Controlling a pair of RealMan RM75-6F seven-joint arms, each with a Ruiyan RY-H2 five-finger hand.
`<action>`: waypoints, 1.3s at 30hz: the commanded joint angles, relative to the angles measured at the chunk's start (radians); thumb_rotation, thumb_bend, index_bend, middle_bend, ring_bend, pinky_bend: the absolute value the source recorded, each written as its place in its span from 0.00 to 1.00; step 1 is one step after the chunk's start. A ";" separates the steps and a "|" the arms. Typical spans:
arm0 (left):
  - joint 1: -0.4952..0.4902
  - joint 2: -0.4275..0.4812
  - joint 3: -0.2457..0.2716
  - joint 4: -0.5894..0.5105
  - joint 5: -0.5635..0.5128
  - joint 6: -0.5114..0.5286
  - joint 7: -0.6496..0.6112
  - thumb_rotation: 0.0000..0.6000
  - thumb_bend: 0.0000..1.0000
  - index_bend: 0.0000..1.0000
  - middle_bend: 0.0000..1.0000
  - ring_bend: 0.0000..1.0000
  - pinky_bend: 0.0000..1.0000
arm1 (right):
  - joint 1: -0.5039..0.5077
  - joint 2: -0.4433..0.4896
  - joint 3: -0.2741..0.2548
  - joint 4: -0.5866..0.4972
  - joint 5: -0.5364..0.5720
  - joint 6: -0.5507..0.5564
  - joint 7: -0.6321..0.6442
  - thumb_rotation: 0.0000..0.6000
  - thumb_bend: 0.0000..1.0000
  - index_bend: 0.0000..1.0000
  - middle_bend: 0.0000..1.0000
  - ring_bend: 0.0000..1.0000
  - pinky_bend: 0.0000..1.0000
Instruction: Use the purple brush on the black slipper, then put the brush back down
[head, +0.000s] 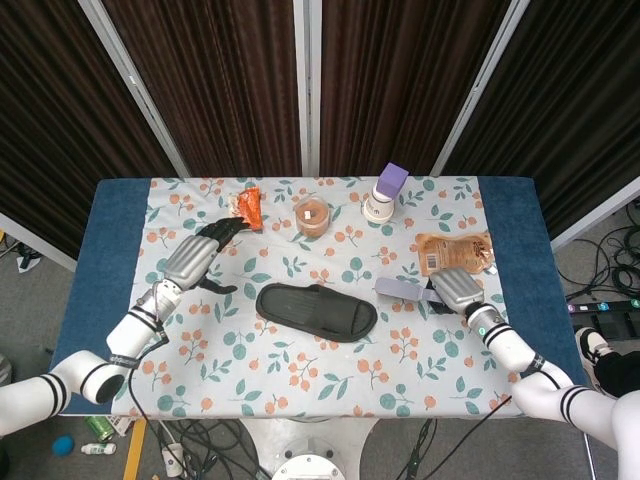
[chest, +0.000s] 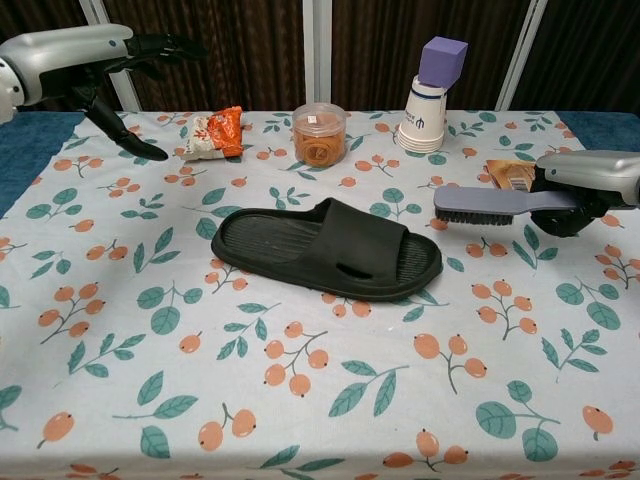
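Right robot hand (chest: 585, 185) is gripping the brush (chest: 500, 205) by its handle, holding it just above the tabletop (chest: 330, 400), right of the slipper (chest: 325, 250) lying mid-tabletop. Left robot hand (chest: 95, 55) is hovering released, fingers spread, near the snack packet (chest: 215, 132).

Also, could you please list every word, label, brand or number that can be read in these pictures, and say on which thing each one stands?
None can be read.
Paper cups: a small dark blue mark, too small to read.
Orange snack packet: print blurred.
Brown pouch: a label, too small to read.
Black slipper, purple brush, plastic tub: no text visible.
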 joint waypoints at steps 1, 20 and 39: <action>0.004 0.003 0.002 0.002 0.003 0.002 -0.008 1.00 0.16 0.12 0.14 0.05 0.12 | -0.004 -0.002 0.010 -0.012 0.020 -0.019 -0.018 1.00 0.37 0.18 0.27 0.16 0.26; 0.143 0.127 0.040 -0.026 -0.032 0.104 0.042 1.00 0.15 0.12 0.14 0.05 0.13 | -0.135 0.214 0.059 -0.232 -0.007 0.237 -0.068 1.00 0.11 0.00 0.07 0.02 0.05; 0.560 0.180 0.144 -0.204 -0.054 0.630 0.400 1.00 0.13 0.12 0.14 0.05 0.13 | -0.502 0.388 -0.037 -0.488 -0.105 0.705 -0.173 1.00 0.24 0.00 0.05 0.00 0.02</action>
